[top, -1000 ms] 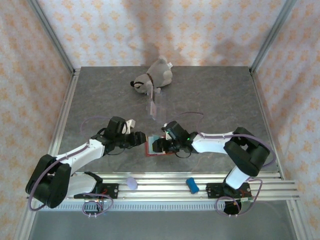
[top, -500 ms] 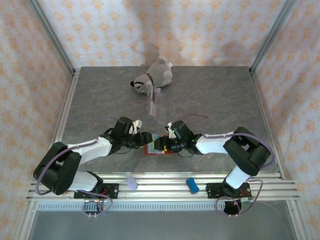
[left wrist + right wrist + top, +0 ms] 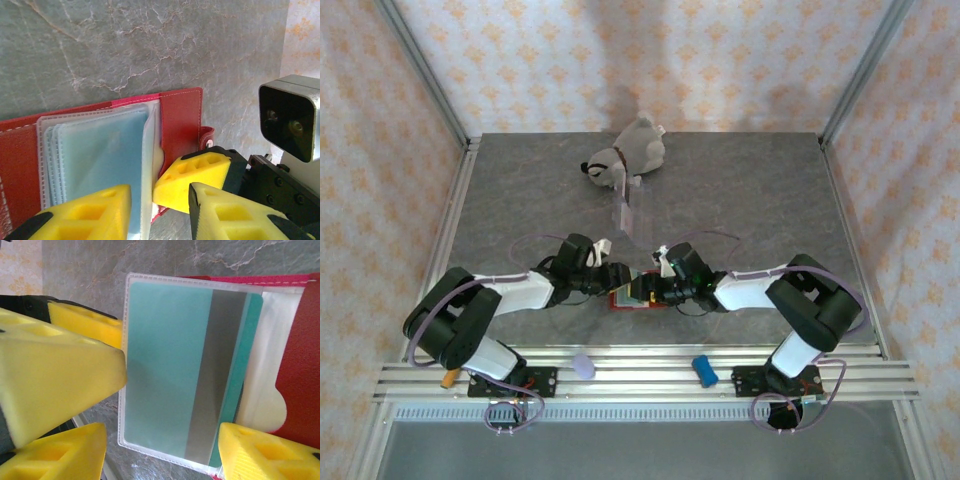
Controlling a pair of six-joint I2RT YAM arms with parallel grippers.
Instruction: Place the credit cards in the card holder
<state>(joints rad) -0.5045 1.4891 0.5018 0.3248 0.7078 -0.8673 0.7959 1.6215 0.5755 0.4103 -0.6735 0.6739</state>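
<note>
The red card holder (image 3: 620,299) lies open on the table between both arms. Its pale blue sleeves (image 3: 95,155) fan out from the red cover (image 3: 180,115). A teal-green credit card (image 3: 170,365) with a grey stripe sits inside a clear sleeve. My right gripper (image 3: 162,455) is open and straddles that sleeve's lower end, one pad over the card's corner. My left gripper (image 3: 157,215) is open around the sleeve's edge, and a right fingertip (image 3: 195,180) pokes in beside it. Seen from above, the left gripper (image 3: 620,277) and right gripper (image 3: 648,290) meet over the holder.
A grey plush toy (image 3: 625,155) lies at the back, with a clear plastic case (image 3: 627,215) just in front of it. On the near rails sit a lavender piece (image 3: 583,366) and a blue piece (image 3: 705,370). Metal frame edges border the table.
My left arm has reached rightward to the holder and its jaws have narrowed. The right gripper has stayed at the holder, shifting only slightly.
</note>
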